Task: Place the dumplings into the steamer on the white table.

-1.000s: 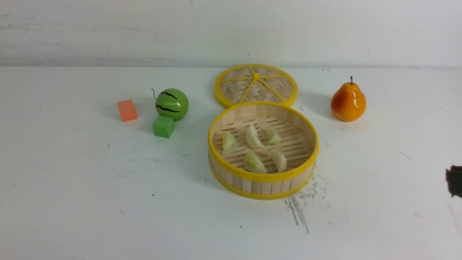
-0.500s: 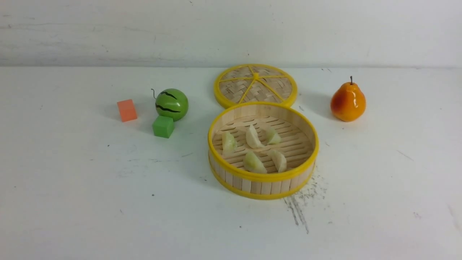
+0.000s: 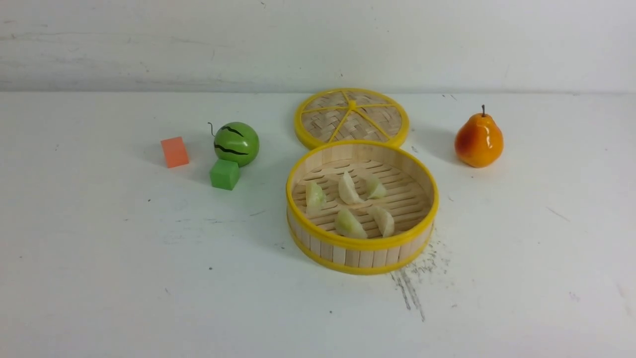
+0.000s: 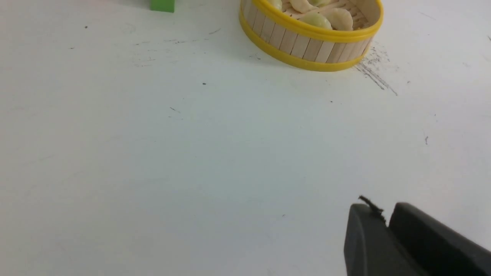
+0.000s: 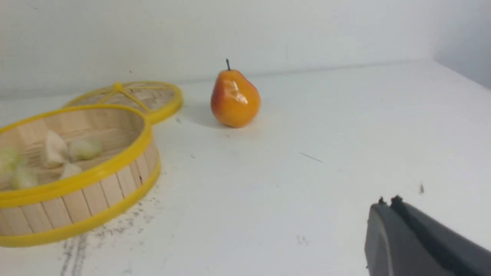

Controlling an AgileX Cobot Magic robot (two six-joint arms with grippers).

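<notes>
We see the white table [image 3: 99, 278], scuffed. On it rest the steamer [image 3: 362, 251], a woven lid [image 3: 352, 118], a pear [image 3: 479, 140], a toy watermelon [image 3: 237, 143] and an orange cube [image 3: 174, 152]. A green cube [image 3: 224, 174] sits just before the melon.

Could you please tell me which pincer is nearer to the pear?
Right. The right pincer points toward the pear, apart from it, with nothing between them. The left pincer sits well short of the steamer, and the pear lies outside its view.

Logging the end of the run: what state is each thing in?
steamer: uncovered, five dumplings inside
lid: off, flat behind the steamer
pear: upright
left gripper: fingers together, empty
right gripper: fingers together, empty
</notes>
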